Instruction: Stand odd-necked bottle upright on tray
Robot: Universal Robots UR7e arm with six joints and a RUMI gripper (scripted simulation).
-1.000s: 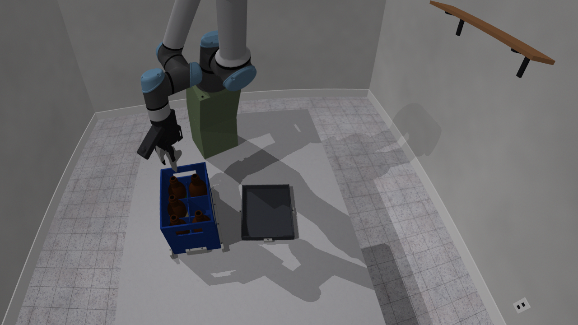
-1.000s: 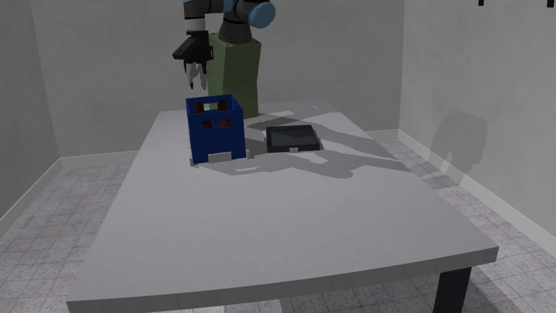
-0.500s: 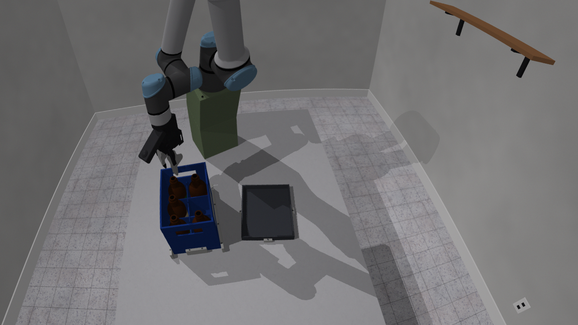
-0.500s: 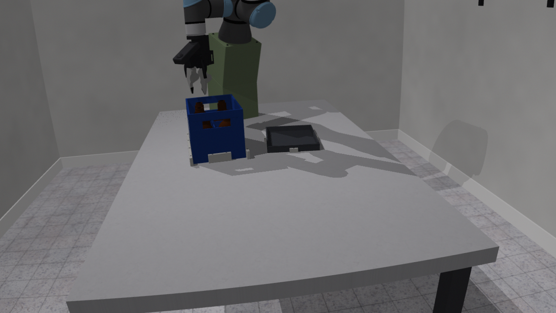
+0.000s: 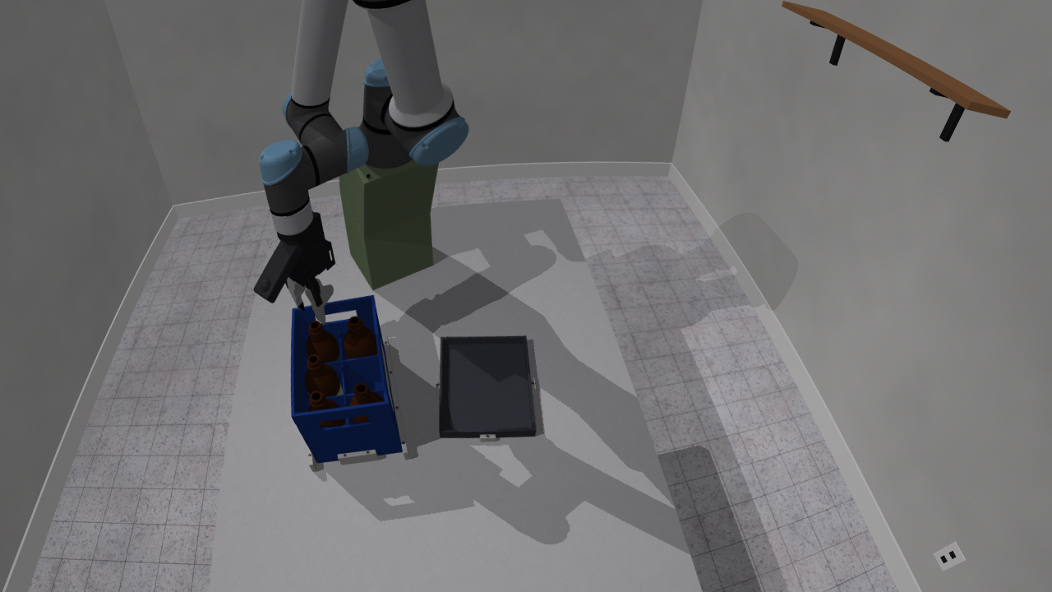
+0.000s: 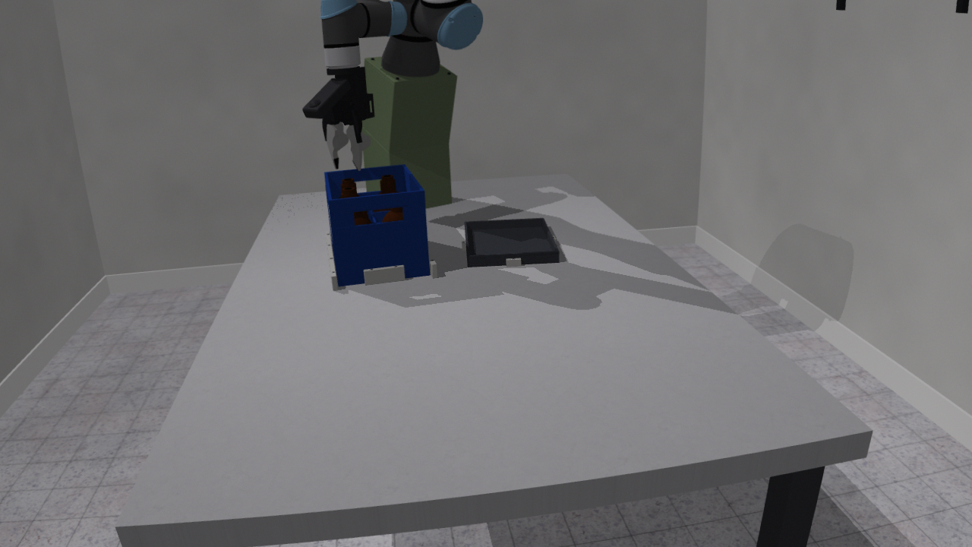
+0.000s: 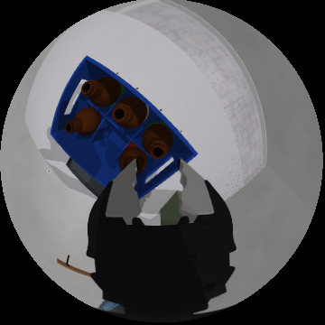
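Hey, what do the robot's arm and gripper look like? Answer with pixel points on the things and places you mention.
The arm [image 5: 311, 58] has smooth light-grey tubes, dark-grey joint housings with black rings, and blue caps. The gripper [image 5: 311, 310] [image 6: 347, 167] [image 7: 158, 159] has a bulky black body, a boxy black block jutting from one side, and two grey, tapering fingers with dark tips. I see no loose cable.

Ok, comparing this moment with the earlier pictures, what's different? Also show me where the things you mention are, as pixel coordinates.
The gripper [image 5: 310, 314] [image 6: 348, 166] [image 7: 158, 159] has come down closer to the far end of the crate [image 5: 352, 440] [image 6: 380, 245] [image 7: 92, 68], its fingers apart. Nothing was taken hold of or let go. The crate, the five brown bottles [image 5: 320, 344] [image 6: 348, 188] [image 7: 88, 120] in it and the tray [image 5: 485, 404] [image 6: 512, 242] [image 7: 83, 176] stayed where they were.
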